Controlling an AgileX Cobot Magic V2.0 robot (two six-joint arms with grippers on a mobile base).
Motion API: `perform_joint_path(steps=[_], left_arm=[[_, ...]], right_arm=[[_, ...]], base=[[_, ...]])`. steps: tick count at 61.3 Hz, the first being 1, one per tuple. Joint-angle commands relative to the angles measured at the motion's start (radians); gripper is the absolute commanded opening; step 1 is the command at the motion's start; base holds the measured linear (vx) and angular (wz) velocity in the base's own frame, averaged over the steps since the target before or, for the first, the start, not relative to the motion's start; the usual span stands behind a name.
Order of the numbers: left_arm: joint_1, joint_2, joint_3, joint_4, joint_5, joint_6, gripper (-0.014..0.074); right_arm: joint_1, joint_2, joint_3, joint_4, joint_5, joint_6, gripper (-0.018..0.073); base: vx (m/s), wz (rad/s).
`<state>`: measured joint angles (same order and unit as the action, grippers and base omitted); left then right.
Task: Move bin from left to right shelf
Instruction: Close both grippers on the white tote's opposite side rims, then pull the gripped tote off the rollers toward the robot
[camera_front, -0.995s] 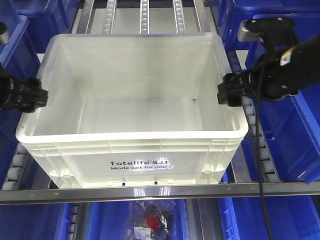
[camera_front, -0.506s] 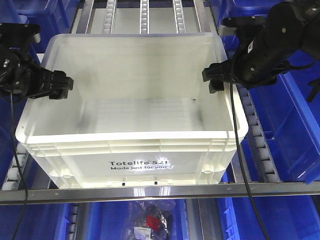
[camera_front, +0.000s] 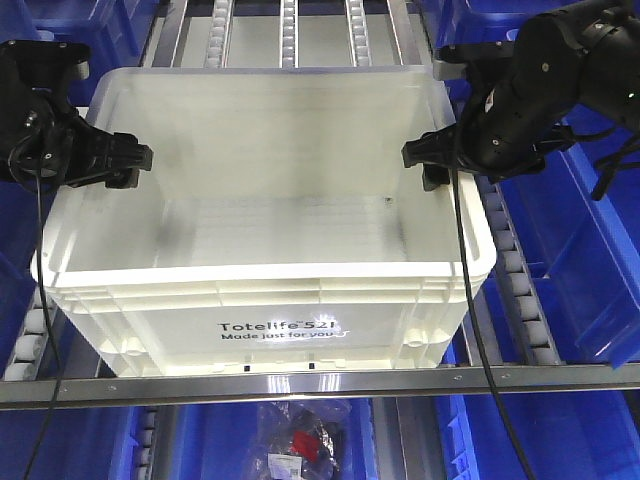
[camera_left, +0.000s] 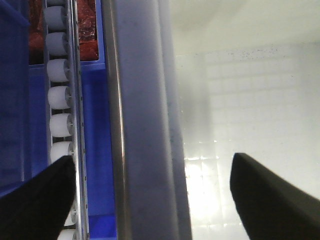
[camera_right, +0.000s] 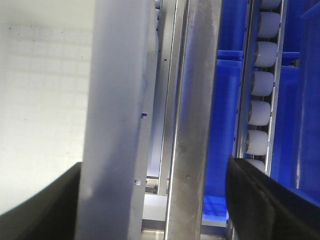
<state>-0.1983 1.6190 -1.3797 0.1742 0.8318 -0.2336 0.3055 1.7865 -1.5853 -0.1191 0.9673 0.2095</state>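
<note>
Left gripper (camera_front: 122, 166) and right gripper (camera_front: 428, 166) each straddle a side wall of the white Totelife bin (camera_front: 270, 300), jaws spread wide

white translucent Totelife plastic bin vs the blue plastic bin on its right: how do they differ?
The white translucent plastic bin has pale, see-through-looking walls; the blue plastic bin is opaque. The white bin carries black lettering on its front; the blue bin shows none in view. The left gripper and right gripper, both open, straddle the white bin's side walls; nothing touches the blue bin. Both bins are open-topped.
</note>
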Motion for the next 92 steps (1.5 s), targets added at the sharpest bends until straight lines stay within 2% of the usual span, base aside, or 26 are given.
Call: perform_joint_path(steps=[1, 31, 40, 49, 68, 81, 92], left_arm=[[-0.005, -0.039, -0.042, 0.010, -0.027, -0.010, 0.0586], [-0.005, -0.039, -0.090, 0.011, 0.049, -0.008, 0.0586], [-0.005, -0.039, -0.090, 0.010, 0.063, -0.007, 0.0563], [-0.005, -0.039, -0.090, 0.010, 0.075, -0.007, 0.0486], [-0.005, -0.039, -0.090, -0.001, 0.099, -0.007, 0.0265], [-0.005, -0.039, -0.090, -0.027, 0.106, -0.007, 0.0139], [-0.005, -0.039, -0.090, -0.023, 0.106, -0.007, 0.0086]], right_arm=[[0.002, -0.046, -0.032, -0.001, -0.041, -0.001, 0.0510], [0.013, -0.045, -0.077, 0.027, 0.022, -0.019, 0.0487], [0.013, -0.045, -0.077, 0.026, 0.037, -0.023, 0.0438], [0.013, -0.045, -0.077, 0.027, 0.046, -0.023, 0.0338], [0.013, -0.045, -0.077, 0.048, 0.051, -0.023, 0.0127], [0.013, -0.045, -0.077, 0.049, 0.052, -0.023, 0.0058], [0.013, -0.047, -0.077, 0.048, 0.053, -0.023, 0.0035]], base=[[0.00, 0.00], [0.00, 0.00], [0.00, 0.00], [0.00, 0.00], [0.00, 0.00], [0.00, 0.00], [0.00, 0.00]])
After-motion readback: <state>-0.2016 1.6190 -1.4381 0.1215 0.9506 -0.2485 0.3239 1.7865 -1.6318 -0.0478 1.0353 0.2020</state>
